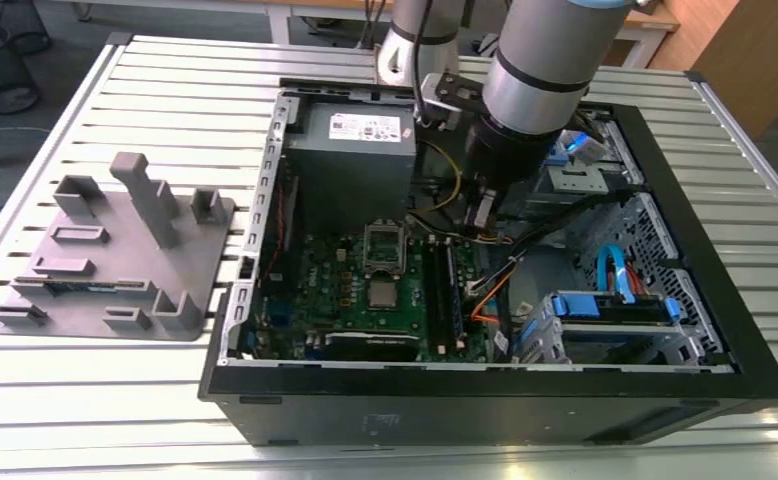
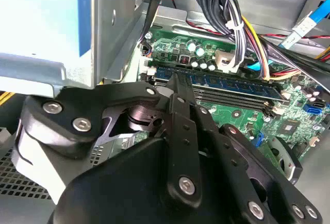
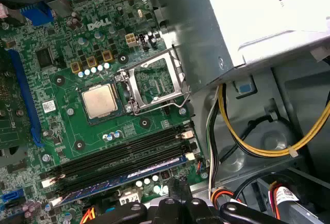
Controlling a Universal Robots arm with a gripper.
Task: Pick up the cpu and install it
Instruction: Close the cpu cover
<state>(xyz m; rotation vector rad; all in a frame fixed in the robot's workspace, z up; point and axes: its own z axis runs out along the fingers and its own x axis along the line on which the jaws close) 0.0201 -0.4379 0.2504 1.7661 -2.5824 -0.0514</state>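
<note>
An open black computer case (image 1: 496,395) lies on a slatted metal table (image 1: 162,90). A grey plastic holder (image 1: 109,260) sits beside it on the exterior view's left. The robot arm (image 1: 536,60) reaches down almost vertically into the case, over the green circuit board (image 3: 62,126). Its gripper (image 1: 479,222) points downward, fingertips pressed together with nothing between them. The cpu (image 3: 99,101), a small silver square, lies flat in its socket on the board, just beside the raised metal socket frame (image 3: 154,82). It is well apart from the fingertips. In the first wrist view the memory slots (image 3: 118,159) run between the two.
</note>
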